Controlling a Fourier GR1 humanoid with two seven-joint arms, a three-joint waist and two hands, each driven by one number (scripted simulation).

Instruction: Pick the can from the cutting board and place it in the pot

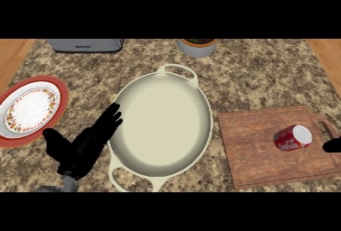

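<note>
A red can (292,138) with a white end stands upright on the wooden cutting board (256,149), toward the board's right side. The cream oval pot (160,126) with two loop handles stands left of the board, with nothing inside. My left hand (83,146) rests open at the pot's left rim, fingers straight and pointing up. Only a black tip of my right hand (333,145) shows at the right edge, just right of the can; whether it touches the can is unclear.
A white plate with a floral rim sits on a red plate (26,110) at the far left. At the back stand a grey toaster (85,44) and a grey plant pot (198,47). The counter top is speckled granite.
</note>
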